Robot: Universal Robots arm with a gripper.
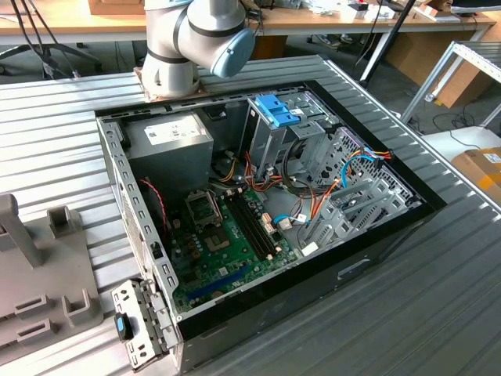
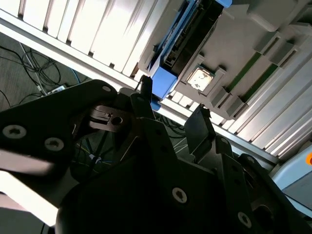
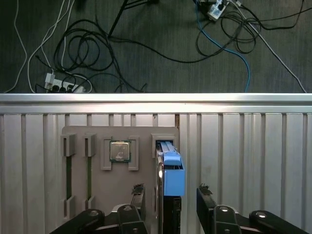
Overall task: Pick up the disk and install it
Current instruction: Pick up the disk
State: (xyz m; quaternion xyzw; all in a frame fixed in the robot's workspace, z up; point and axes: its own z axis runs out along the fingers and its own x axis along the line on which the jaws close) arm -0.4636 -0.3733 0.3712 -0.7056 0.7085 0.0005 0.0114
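The disk (image 3: pixel 173 174) stands on edge in a slot of a grey holder (image 3: pixel 100 195), with its blue rail and blue tab facing the first wrist view. My gripper (image 3: pixel 170 196) is open; its two black fingers flank the blue tab with a gap on each side. In the second wrist view the disk (image 2: pixel 187 41) lies beyond the gripper (image 2: pixel 173 101), blue tab nearest the fingertips (image 2: pixel 145 84). The open computer case (image 1: pixel 117 168) lies on the ribbed metal table, and a tall grey cage with a blue clip (image 1: pixel 275 110) stands inside it.
The holder also carries a square processor chip (image 3: pixel 119 151) and two memory sticks (image 3: pixel 68 170) in slots. The table edge (image 3: pixel 156 97) runs just past the holder, with cables on the floor beyond. A small bracket with a blue latch (image 1: pixel 129 325) lies by the case.
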